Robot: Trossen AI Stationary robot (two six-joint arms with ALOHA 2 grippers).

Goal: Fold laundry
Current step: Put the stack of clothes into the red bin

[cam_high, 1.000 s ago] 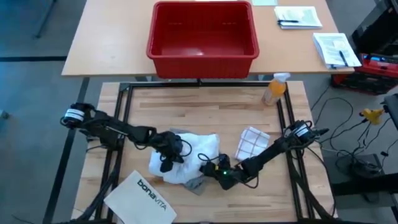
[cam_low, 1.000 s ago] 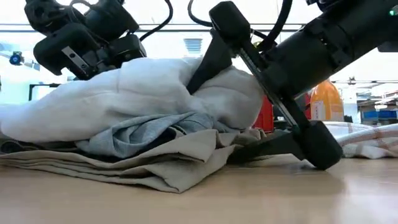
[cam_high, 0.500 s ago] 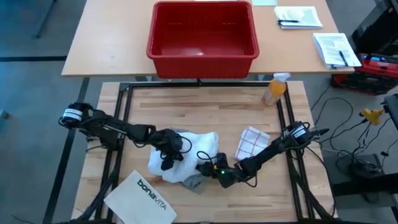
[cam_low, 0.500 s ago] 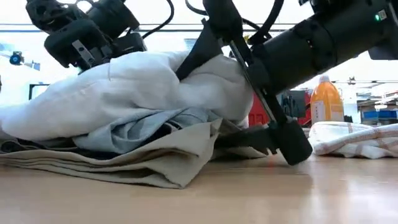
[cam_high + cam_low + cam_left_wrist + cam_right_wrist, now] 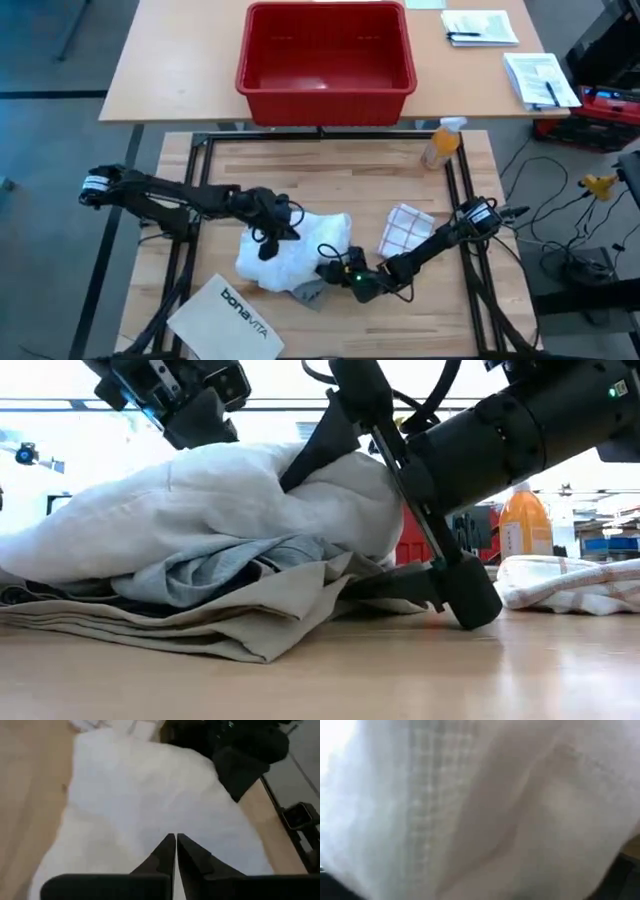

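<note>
At the table's near edge, about 7 o'clock from the pile, lies the stiff white bag (image 5: 225,310) printed "bonavita". Just past it, at the middle of the near half of the table, sits the laundry heap: in the low view a khaki-tan piece (image 5: 190,625) lies flat at the bottom, a grey T-shirt (image 5: 225,565) is bunched on it, and a large white shirt (image 5: 210,500) mounds over both.

The right gripper (image 5: 335,272) is at the heap's 4 o'clock edge. One finger (image 5: 330,430) runs up over the top of the white shirt and the other lies low on the table against the khaki-tan piece, so the jaws stand wide apart around the pile's side. Its wrist view is filled by white cloth.

The left gripper (image 5: 175,847) hangs above the heap's 11 o'clock side, clear of the cloth in the low view; its fingers are pressed together with nothing between them.

A checked cloth (image 5: 405,228) lies at 3 o'clock from the heap, near it. Farther back, at 2 o'clock, an orange spray bottle (image 5: 441,143) stands at the table's far edge. Beyond, at 12 o'clock, a red bin (image 5: 326,62) rests on a second table.
</note>
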